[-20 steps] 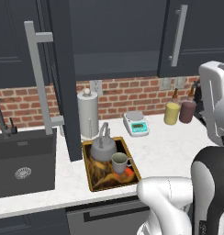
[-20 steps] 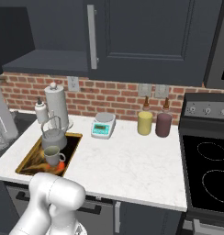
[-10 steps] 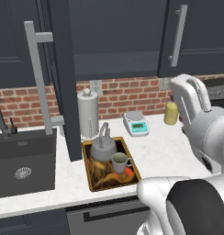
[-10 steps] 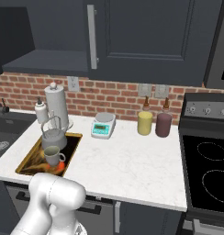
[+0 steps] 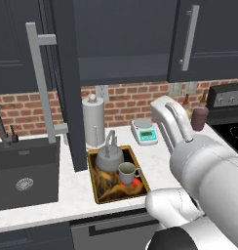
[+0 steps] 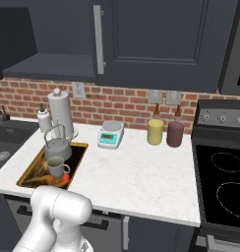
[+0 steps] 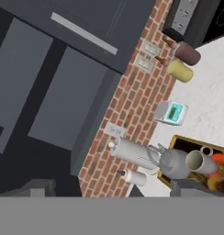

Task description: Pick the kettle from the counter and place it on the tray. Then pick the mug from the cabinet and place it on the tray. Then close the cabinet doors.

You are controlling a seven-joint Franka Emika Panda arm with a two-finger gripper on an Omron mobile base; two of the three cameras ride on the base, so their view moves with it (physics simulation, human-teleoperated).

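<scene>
The tray lies on the white worktop, just right of the black sink. The kettle stands on the tray's back half and the mug on it just in front, beside the kettle; whether the 2 touch is hard to tell. The tray's swirled surface is partly covered by both.

Above the tray, the cabinet stands open, 1 of the cabinet doors swung out edge-on and hiding part of the worktop behind it; the inside is too dark to read.

Behind the tray stand a tall grey cylinder and, to the right, a white scale.

The arm blocks the worktop right of the tray. The claw's tips are cut off at the bottom of the hand view, set wide apart, gripping nothing.
</scene>
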